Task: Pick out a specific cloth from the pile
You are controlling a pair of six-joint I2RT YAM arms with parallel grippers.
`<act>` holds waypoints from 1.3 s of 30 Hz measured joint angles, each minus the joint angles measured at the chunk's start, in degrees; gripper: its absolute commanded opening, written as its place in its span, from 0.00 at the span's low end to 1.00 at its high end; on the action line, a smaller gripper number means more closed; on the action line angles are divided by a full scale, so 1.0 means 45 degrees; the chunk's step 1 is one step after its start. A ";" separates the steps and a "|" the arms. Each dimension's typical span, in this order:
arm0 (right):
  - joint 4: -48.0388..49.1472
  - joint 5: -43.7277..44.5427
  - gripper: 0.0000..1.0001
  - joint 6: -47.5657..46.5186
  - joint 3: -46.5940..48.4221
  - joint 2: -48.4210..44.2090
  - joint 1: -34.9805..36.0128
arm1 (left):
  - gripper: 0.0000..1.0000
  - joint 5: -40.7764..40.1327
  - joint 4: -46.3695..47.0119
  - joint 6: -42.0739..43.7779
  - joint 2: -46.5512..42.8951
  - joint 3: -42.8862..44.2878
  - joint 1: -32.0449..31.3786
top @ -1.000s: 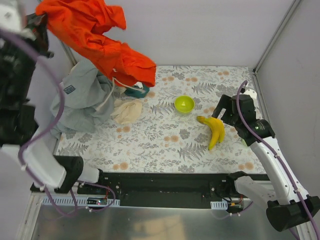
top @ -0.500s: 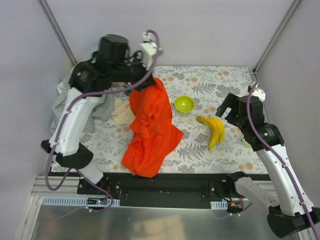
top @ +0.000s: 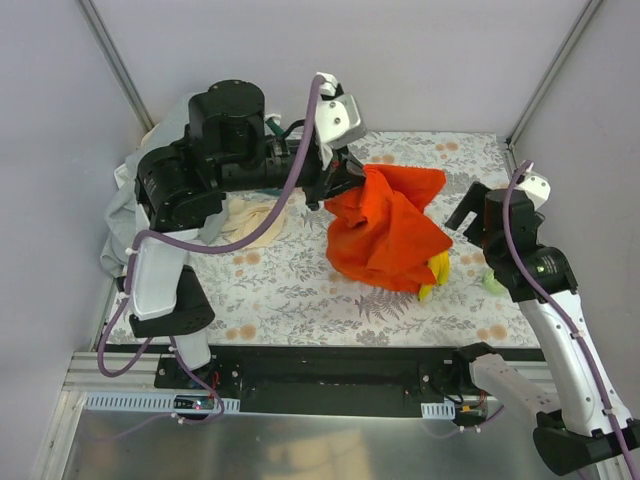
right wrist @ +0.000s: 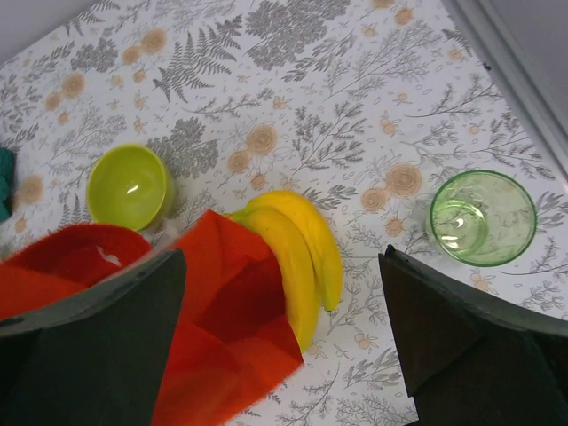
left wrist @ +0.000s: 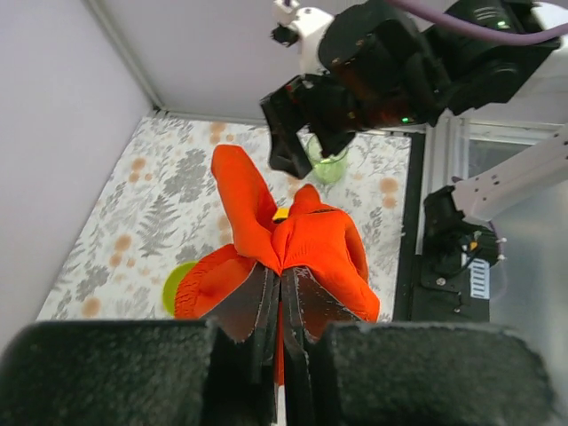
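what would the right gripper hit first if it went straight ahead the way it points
Most likely the yellow bananas, centred ahead of the open right gripper in its wrist view. The edge of the bright orange-red fabric cloth lies against them, so with depth unclear it could touch first.

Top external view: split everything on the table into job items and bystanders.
Job: orange-red cloth, clamped in the left pincer; the grey clothes pile.
Bystanders: bananas, yellow-green bowl, clear green cup.
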 measured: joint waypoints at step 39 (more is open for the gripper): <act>-0.0112 0.0345 0.99 -0.0151 0.0408 0.0267 -0.1443 | 0.99 0.1778 0.2696 0.0767 0.2963 -1.1482 -0.0865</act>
